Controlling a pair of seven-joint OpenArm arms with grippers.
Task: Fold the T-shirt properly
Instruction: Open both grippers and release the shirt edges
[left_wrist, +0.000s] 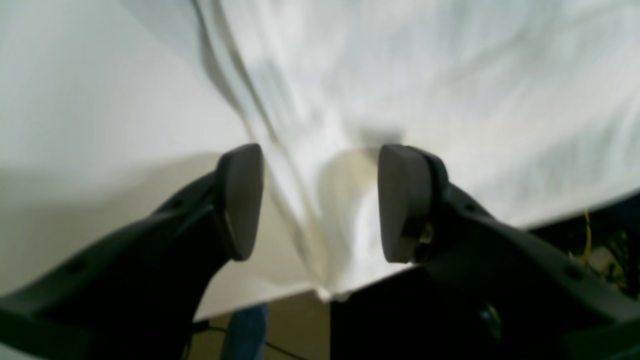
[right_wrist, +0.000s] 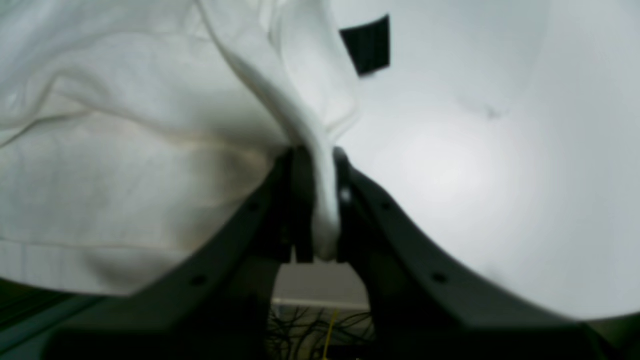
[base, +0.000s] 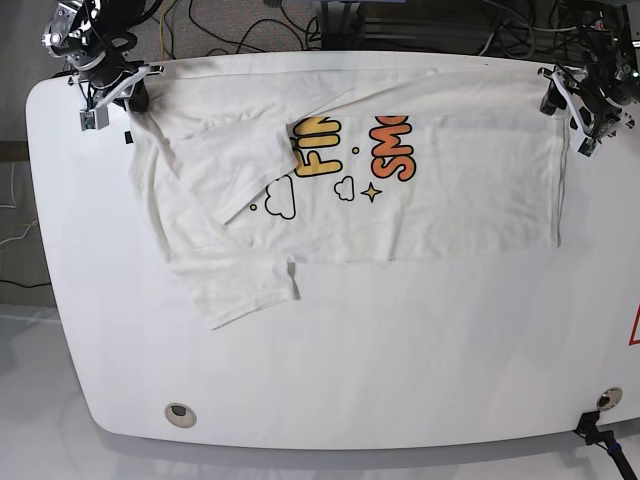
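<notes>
The white T-shirt (base: 450, 210) lies spread on the white table (base: 350, 360), print up, with yellow and orange letters, clouds and a star showing. Its left part is folded over, plain reverse up, and a sleeve sticks out towards the front. My right gripper (right_wrist: 322, 200) is shut on a bunched fold of the T-shirt (right_wrist: 125, 150); in the base view it (base: 135, 98) is at the shirt's far left corner. My left gripper (left_wrist: 320, 200) is open, its jaws either side of a creased edge of the T-shirt (left_wrist: 450, 100); in the base view it (base: 560, 103) is at the far right corner.
Cables (base: 250, 25) lie on the floor beyond the table's far edge. A black tape mark (right_wrist: 367, 45) sits on the table near my right gripper. A round fitting (base: 180, 412) is at the front left, another (base: 608, 398) at the front right.
</notes>
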